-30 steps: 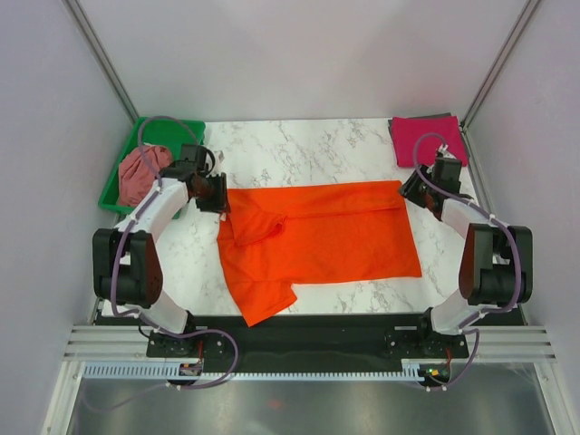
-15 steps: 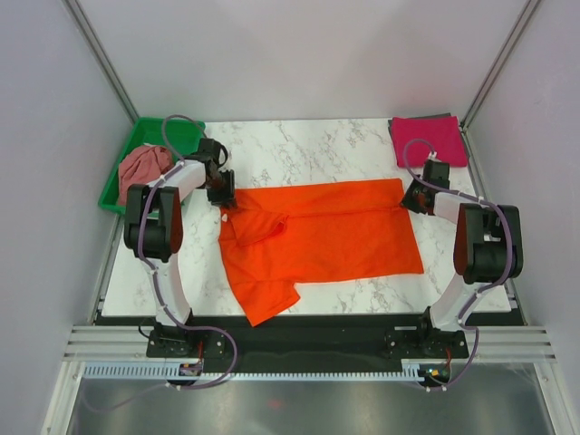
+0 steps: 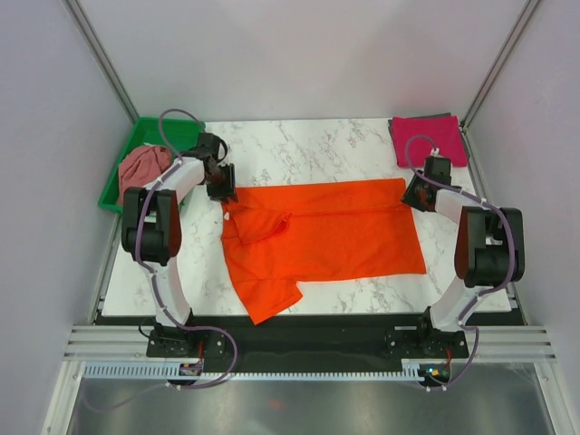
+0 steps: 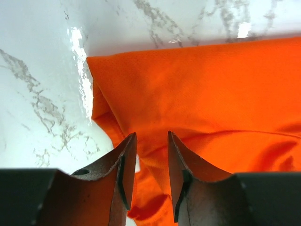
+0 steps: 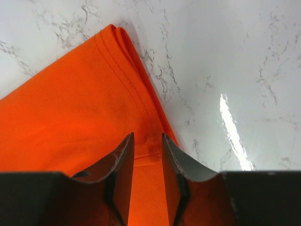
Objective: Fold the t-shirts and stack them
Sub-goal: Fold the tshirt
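The bright orange t-shirt (image 3: 326,236) lies spread flat across the middle of the marble table, with one sleeve folded in near its left end. My left gripper (image 3: 224,192) stands over its far left corner. In the left wrist view the left gripper (image 4: 152,136) is open by a narrow gap over the orange cloth (image 4: 211,94). My right gripper (image 3: 415,195) is at the far right corner. There the right gripper (image 5: 147,136) is also open a little, straddling the hem of the orange cloth (image 5: 70,108). A folded magenta t-shirt (image 3: 428,140) lies at the back right. A dusty rose t-shirt (image 3: 140,172) is bunched up.
The dusty rose shirt sits in a green tray (image 3: 172,134) at the back left corner. Bare marble table (image 3: 308,145) lies behind the orange shirt. Grey walls close in the table on the left, right and back.
Both arms have swung their elbows in and now stand more upright, while the grippers stay at the shirt's far corners. The orange shirt has shifted slightly to the right.
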Motion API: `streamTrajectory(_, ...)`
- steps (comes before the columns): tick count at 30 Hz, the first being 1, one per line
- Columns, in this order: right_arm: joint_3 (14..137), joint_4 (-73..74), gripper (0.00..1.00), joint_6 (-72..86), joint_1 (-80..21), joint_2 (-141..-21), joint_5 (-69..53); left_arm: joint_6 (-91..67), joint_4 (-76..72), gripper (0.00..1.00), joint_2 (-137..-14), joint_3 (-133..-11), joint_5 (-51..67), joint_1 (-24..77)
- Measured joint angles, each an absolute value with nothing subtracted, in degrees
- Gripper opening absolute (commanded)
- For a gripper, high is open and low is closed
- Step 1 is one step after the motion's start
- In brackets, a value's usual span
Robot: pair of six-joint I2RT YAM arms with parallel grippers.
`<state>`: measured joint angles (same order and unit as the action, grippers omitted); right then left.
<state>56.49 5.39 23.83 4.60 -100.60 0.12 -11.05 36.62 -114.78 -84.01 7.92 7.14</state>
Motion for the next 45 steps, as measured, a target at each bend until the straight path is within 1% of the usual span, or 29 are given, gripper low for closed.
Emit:
streamTrajectory(1,56.88,6.13,0.38,24.03,4.47,-100.16,0.10,-11.05,36.86,0.43,-113.60,-84.01,8.36,7.14)
streamTrajectory(5,59.02,9.10,0.41,24.93,2.59,-97.65,-0.60,-11.05,36.97,0.43,-107.02,-83.77,12.12,6.76)
streamTrajectory(7,59.59,9.17,0.48,26.00,-0.21,-96.14,-1.67,-11.09,36.25,0.43,-104.05,-82.76,14.15,6.28)
streamTrajectory(8,59.61,9.06,0.50,26.87,-2.74,-95.24,-2.00,-11.14,35.97,0.43,-102.89,-81.93,15.22,5.82)
streamTrajectory(9,59.61,8.97,0.56,27.59,-5.26,-94.54,-2.22,-11.22,35.64,0.43,-102.19,-81.06,15.66,5.43)
streamTrajectory(14,60.14,7.27,0.60,34.09,-21.56,-93.89,-1.30,-13.43,34.48,0.43,-101.32,-73.76,17.08,2.79)
streamTrajectory(16,60.42,6.68,0.63,37.76,-27.42,-94.43,0.67,-14.70,34.59,0.43,-101.62,-72.27,17.37,1.69)
streamTrajectory(18,61.45,5.96,0.68,42.33,-32.51,-96.14,3.27,-15.53,34.48,0.43,-101.67,-72.14,17.67,0.95)
streamTrajectory(19,61.93,5.56,0.68,44.31,-34.65,-97.21,4.51,-15.97,34.00,0.44,-101.62,-72.14,17.69,0.60)
streamTrajectory(23,63.99,3.81,0.68,51.03,-41.54,-102.13,9.72,-16.95,32.58,0.44,-101.62,-71.83,17.52,0.10)
streamTrajectory(26,66.32,3.01,0.66,53.93,-44.73,-106.32,11.94,-17.17,31.92,0.44,-102.10,-71.81,17.52,0.12)
streamTrajectory(32,68.34,2.17,0.64,56.25,-46.00,-110.72,14.48,-17.17,30.72,0.44,-105.71,-71.94,17.45,-1.67)
streamTrajectory(37,69.12,2.11,0.53,56.23,-45.98,-111.63,15.51,-17.17,30.57,0.42,-110.19,-74.19,17.10,-2.90)
streamTrajectory(38,69.28,2.11,0.49,56.14,-45.98,-111.72,15.53,-17.17,30.39,0.42,-110.93,-74.70,17.10,-2.92)
streamTrajectory(42,70.26,2.02,0.46,55.70,-45.98,-112.36,15.49,-17.15,30.06,0.40,-113.08,-76.38,17.15,-2.92)
streamTrajectory(45,70.70,1.83,0.45,55.51,-45.98,-112.77,15.40,-17.15,29.80,0.37,-113.78,-77.47,17.08,-2.87)
